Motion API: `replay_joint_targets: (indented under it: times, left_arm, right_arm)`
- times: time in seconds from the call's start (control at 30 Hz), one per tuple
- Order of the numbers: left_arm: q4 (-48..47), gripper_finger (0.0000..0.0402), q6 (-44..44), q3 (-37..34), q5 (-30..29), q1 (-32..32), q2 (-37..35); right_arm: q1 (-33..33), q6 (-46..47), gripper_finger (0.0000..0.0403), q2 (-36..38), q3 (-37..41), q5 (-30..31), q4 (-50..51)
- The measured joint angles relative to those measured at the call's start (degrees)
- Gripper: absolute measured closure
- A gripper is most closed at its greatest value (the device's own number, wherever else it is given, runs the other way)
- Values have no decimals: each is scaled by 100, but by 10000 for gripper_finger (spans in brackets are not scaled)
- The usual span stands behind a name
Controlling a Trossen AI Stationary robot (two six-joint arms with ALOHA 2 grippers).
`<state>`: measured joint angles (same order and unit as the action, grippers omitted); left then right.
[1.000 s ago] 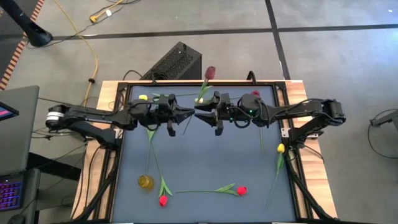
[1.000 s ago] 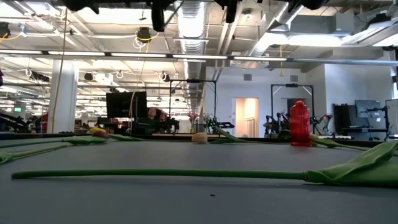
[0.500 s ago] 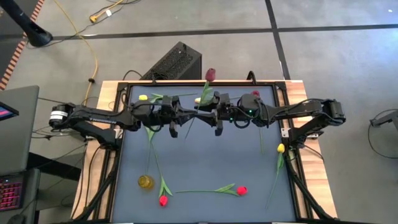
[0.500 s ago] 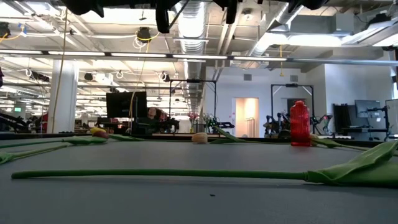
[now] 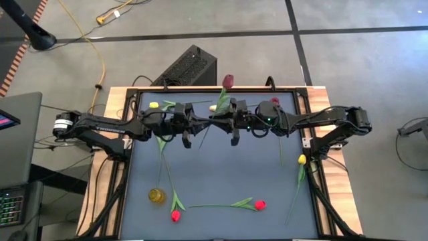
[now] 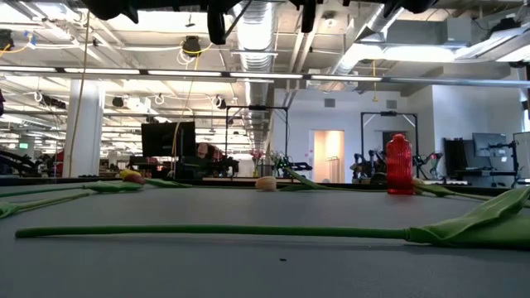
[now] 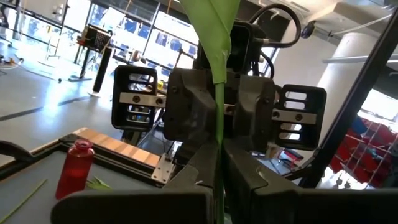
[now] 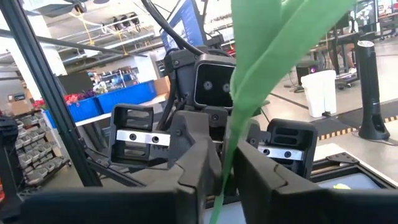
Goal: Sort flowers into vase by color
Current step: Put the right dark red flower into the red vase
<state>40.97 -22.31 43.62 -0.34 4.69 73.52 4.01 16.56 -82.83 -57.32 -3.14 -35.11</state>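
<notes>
A dark red tulip (image 5: 228, 81) is held high over the table's far middle, between both arms. Its green stem (image 5: 212, 114) slants down toward the near side. My left gripper (image 5: 202, 123) comes from the left and is shut on the stem. My right gripper (image 5: 219, 122) comes from the right and is closing on the same stem right beside it. On the mat lie a yellow tulip (image 5: 154, 105), two red tulips (image 5: 175, 215) (image 5: 260, 205) and another yellow one (image 5: 301, 159). A red vase (image 5: 274, 102) and a yellow vase (image 5: 156, 195) stand on the mat. My left gripper pinches the tulip's stem (image 7: 219, 118) between its two fingers, below the leaf. The fingers come in level from the table's left and lie across the stem. The tulip is clear of the table, head toward the far edge. My right gripper has the stem (image 8: 231, 134) between its two fingers, just under the broad leaf (image 8: 273, 43). Its fingers come in level from the table's right, across the stem and facing my left gripper.
A long stem (image 6: 215, 232) lies across the mat's near part. The red vase (image 6: 399, 175) stands at the far right and the yellow vase at the near left. A wooden frame (image 5: 114, 154) borders the mat, and a black box (image 5: 187, 67) sits beyond the far edge.
My right gripper's fingers are closing in on the stem next to my left gripper. The tulip's head has stayed almost where it was. Both arms have kept their places.
</notes>
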Motion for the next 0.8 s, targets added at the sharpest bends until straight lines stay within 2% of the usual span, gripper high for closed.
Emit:
replay_joint_targets:
  times: [0.37,0.53,0.67,0.8]
  left_arm:
    - [0,401,4,0,-62,-2,0]
    - [-81,397,94,0,-393,-9,-2]
    - [-166,366,394,4,-486,-7,-2]
    - [-259,311,468,4,-549,-2,-2]
  right_arm:
    - [4,-2,366,0,2,7,2]
    - [9,-8,377,0,7,2,26]
    - [9,-13,377,0,7,-5,111]
    - [62,-13,378,76,7,-66,335]
